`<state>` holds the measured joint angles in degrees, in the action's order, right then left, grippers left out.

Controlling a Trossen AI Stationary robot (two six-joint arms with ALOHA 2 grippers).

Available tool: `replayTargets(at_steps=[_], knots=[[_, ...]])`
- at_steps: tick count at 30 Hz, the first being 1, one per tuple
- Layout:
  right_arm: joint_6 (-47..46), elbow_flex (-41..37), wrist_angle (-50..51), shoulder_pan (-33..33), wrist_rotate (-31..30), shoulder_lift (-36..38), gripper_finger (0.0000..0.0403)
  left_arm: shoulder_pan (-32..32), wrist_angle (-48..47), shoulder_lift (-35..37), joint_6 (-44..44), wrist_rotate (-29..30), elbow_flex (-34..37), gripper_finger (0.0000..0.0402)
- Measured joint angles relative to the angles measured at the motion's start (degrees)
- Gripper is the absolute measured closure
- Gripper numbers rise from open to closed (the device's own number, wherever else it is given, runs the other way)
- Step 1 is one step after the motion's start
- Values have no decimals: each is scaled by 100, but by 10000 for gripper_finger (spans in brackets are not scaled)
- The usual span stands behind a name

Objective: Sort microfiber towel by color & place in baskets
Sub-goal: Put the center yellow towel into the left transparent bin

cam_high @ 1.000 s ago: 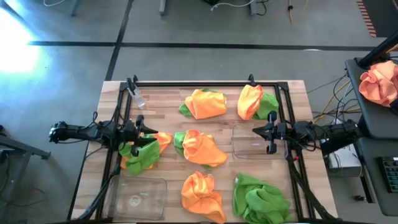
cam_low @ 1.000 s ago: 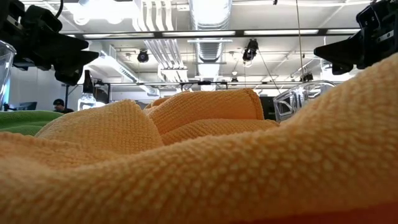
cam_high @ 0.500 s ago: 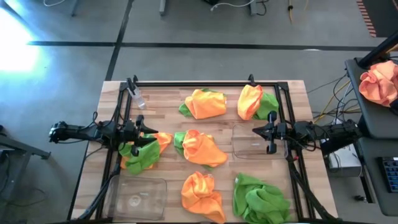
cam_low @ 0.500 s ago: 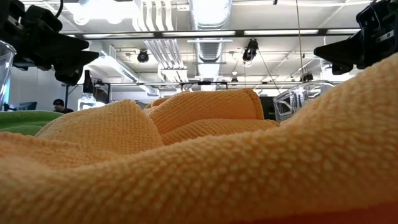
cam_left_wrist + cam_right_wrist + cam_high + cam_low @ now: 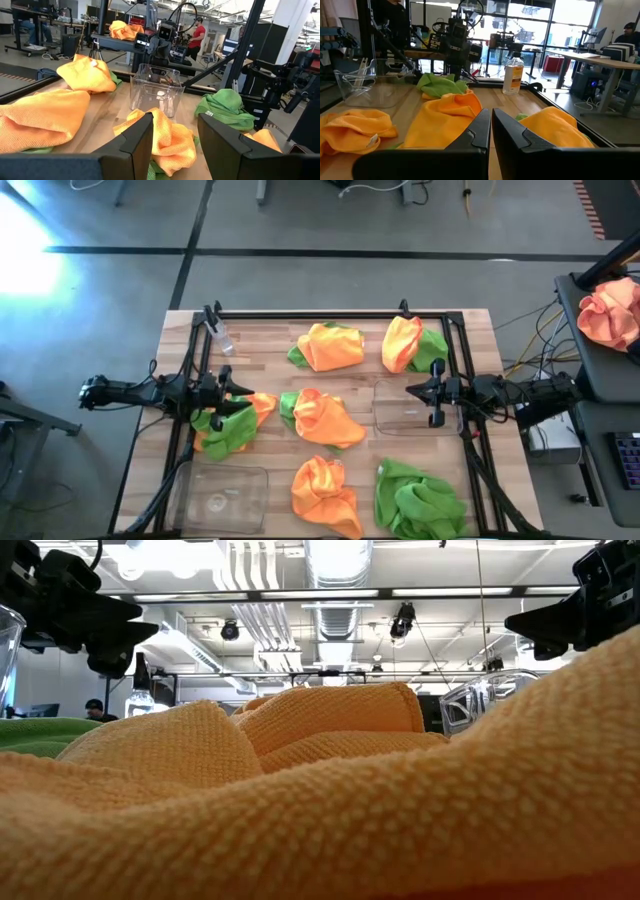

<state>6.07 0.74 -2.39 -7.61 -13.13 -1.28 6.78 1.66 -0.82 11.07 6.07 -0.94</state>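
Below the left gripper (image 5: 243, 402), spread and holding nothing, lies an orange-and-green towel pile (image 5: 228, 426); both baskets (image 5: 220, 492) sit empty. Beside the right gripper (image 5: 412, 390), pressed together, more towels (image 5: 325, 418) wait unsorted.

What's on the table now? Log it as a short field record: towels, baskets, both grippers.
orange towels: one alone at the front; others bunched with green ones
green towels: one alone at front right
mixed piles: left, centre, back centre, back right
front-left basket: no towel inside
right basket: no towel inside
left gripper: open, over the left pile
right gripper: shut, holding nothing, over the right basket
sorted so far: nothing
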Motion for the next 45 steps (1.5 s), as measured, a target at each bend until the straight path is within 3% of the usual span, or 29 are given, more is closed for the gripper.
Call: replayTargets(at_steps=[36, 45], knots=[[0, 0, 0, 2, 0, 0, 390, -1, 1, -2, 326, 45, -1, 281], [0, 0, 0, 0, 0, 0, 390, 0, 36, -2, 348, 801, -12, 281]])
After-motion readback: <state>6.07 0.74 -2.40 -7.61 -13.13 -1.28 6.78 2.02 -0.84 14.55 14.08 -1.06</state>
